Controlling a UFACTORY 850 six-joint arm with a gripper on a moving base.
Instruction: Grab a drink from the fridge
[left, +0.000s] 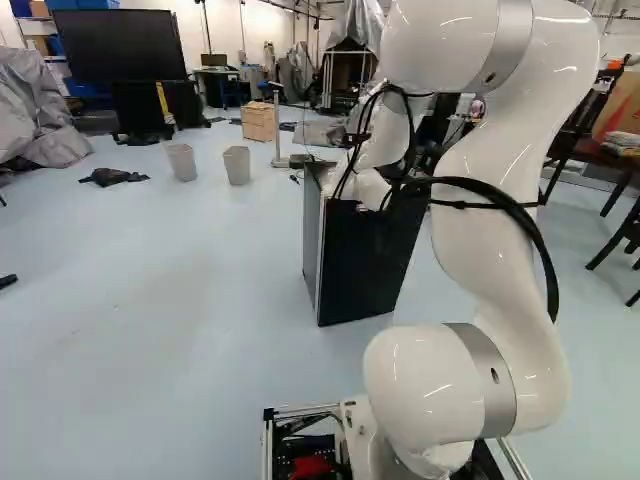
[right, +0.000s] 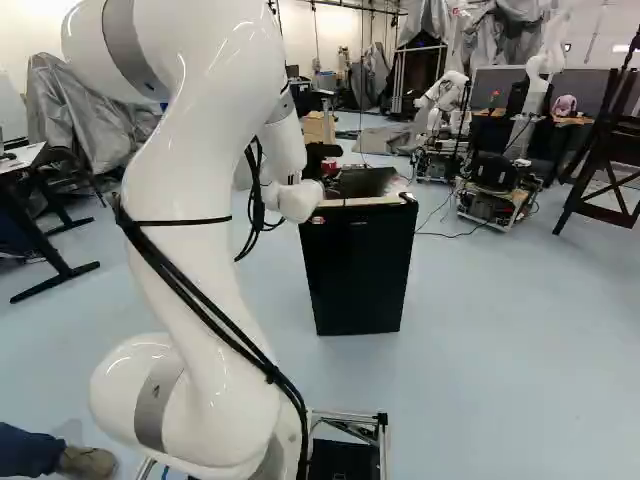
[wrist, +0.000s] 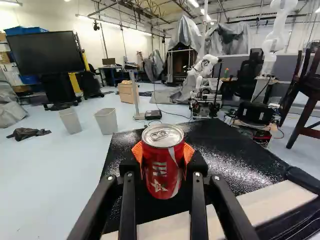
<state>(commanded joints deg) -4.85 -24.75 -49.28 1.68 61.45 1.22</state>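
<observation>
Pale blue floor (wrist: 45, 175) spreads away beyond the fridge (wrist: 230, 150) in the wrist view, with two bins (wrist: 70, 121) (wrist: 106, 121) standing on it. Nearer, the tool (wrist: 163, 154) pinches a red can (wrist: 162, 167) upright, its orange pads (wrist: 136, 151) pressed in from both sides. The can is over the fridge's black top; whether its base touches, I can't tell. The step looks to be carrying the drink clear: I'd raise it straight up first, then swing it away slowly and level. Just enough squeeze is wanted, since thin metal dents and a slack hold might let it slip or tilt.

In the right base view, a small red patch at upper centre, by the fridge top's left corner, looks like that same can, seen from behind. Another robot (right: 440, 110) stands past it at upper right; the bins don't show here.

In the left base view, the arm (left: 495, 230) hides both can and tool, so nothing of the grip can be judged. What it offers instead is the fridge's left side, right of centre, plus the large screen (left: 120, 45) at upper left, which the right base view lacks.
</observation>
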